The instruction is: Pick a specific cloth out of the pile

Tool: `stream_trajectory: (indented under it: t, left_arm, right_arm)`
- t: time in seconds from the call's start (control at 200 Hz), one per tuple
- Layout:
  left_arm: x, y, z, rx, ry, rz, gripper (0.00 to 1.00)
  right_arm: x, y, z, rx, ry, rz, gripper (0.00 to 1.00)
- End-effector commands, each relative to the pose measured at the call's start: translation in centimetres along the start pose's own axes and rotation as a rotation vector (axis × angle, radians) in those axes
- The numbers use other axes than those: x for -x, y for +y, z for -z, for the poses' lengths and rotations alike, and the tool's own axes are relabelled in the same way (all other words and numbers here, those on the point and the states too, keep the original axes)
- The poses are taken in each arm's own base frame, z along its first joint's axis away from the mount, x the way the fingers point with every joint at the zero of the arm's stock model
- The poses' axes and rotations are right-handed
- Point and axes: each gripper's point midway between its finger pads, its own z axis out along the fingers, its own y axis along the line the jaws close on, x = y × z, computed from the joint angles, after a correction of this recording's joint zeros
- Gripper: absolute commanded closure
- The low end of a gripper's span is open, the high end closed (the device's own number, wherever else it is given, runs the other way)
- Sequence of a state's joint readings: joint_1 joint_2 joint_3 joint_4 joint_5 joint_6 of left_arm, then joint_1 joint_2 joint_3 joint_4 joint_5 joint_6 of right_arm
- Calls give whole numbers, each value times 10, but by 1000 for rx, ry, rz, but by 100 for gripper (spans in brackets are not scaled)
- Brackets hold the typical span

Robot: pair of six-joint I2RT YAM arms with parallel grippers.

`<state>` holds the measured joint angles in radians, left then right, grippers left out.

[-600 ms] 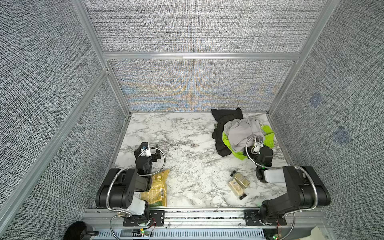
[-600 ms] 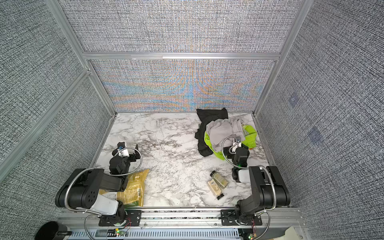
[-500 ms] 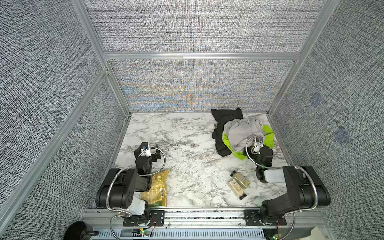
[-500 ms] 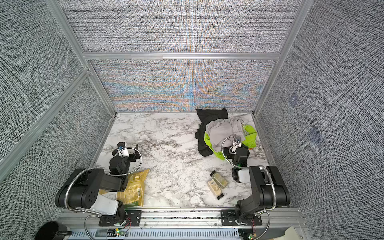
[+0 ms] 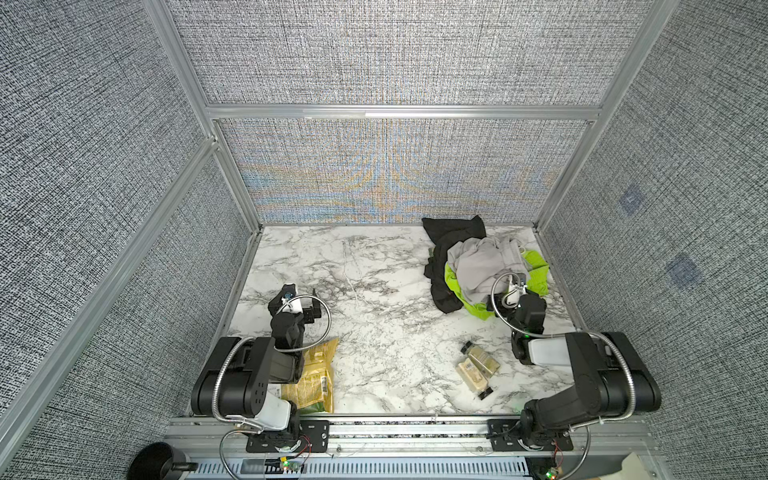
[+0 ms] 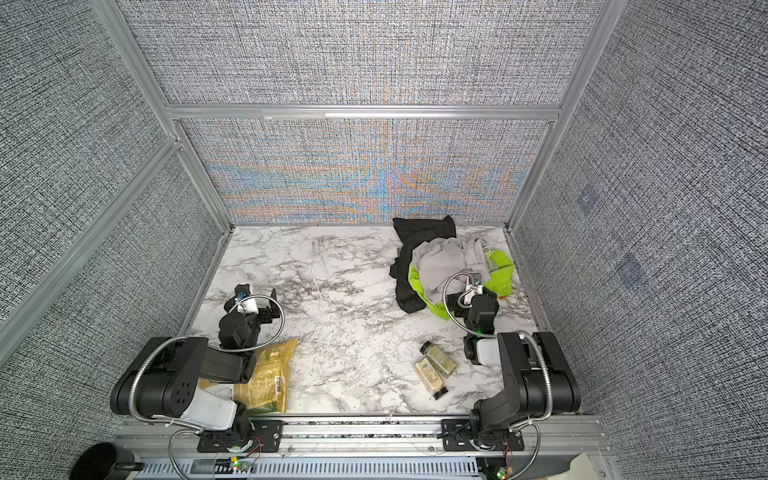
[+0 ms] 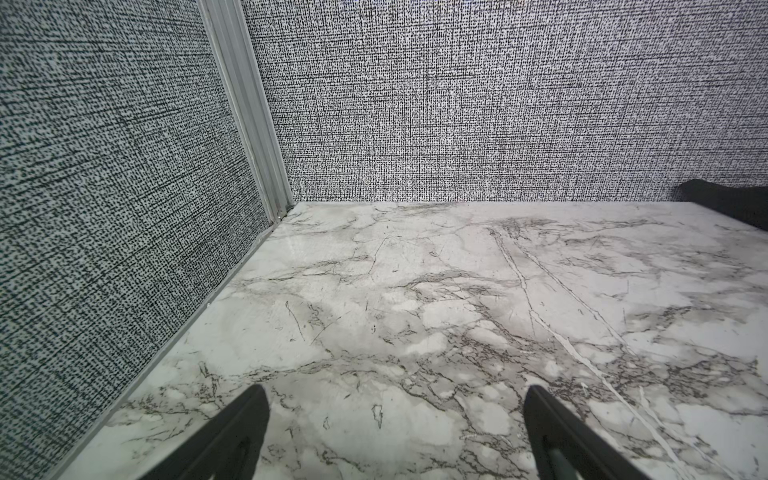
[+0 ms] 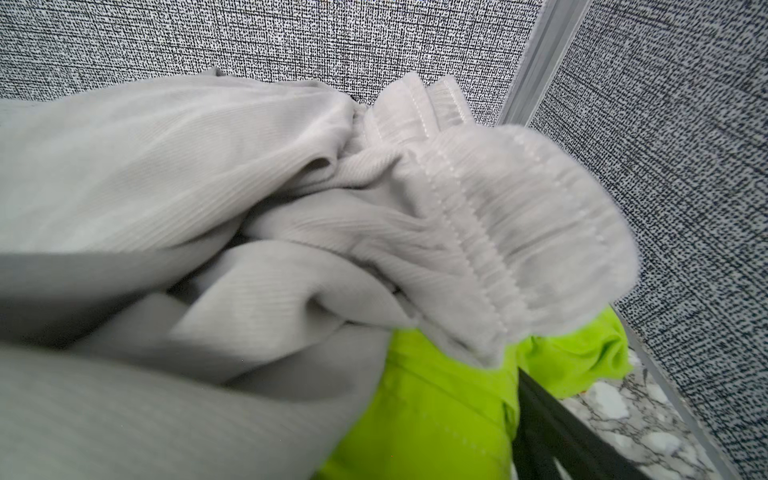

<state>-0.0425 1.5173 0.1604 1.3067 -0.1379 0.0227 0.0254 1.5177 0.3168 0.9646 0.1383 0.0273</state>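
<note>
The pile [image 5: 478,270] lies at the back right of the marble table, in both top views. The cloth [image 5: 537,266] is neon yellow-green and shows at the pile's right and near edges [image 6: 500,272], mostly under a light grey garment [image 5: 482,266]. My right gripper [image 5: 508,293] is pushed into the near side of the pile. In the right wrist view it [image 8: 382,436] is open, with the cloth [image 8: 436,415] and grey fabric between its jaws. One black finger [image 8: 552,428] shows; the other is hidden by grey fabric. My left gripper [image 7: 392,399] stands open over bare marble, near the left wall [image 5: 297,301].
A black garment [image 5: 449,237] spreads from the pile toward the back wall. Two spice bottles [image 5: 478,365] lie near the right arm's base. A yellow-green packet [image 5: 316,374] lies by the left arm. Walls close in the table at the back, left and right.
</note>
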Motion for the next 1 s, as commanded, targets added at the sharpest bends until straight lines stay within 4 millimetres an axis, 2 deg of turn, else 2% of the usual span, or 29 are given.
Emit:
stream_trajectory:
  t: [0.0,0.811,0.996]
  left_arm:
    - [7,-1,-1,-5,-28,6,1]
    - [8,-1,-1,-6,-29,7,1]
    - [12,1,6,-2,-54,6,1]
  right_arm:
    - [9,-1,0,-7,-32,-6,1]
    - [9,-1,0,-7,-31,-6,1]
    - [13,-4,-2,-21,-24,-13,1]
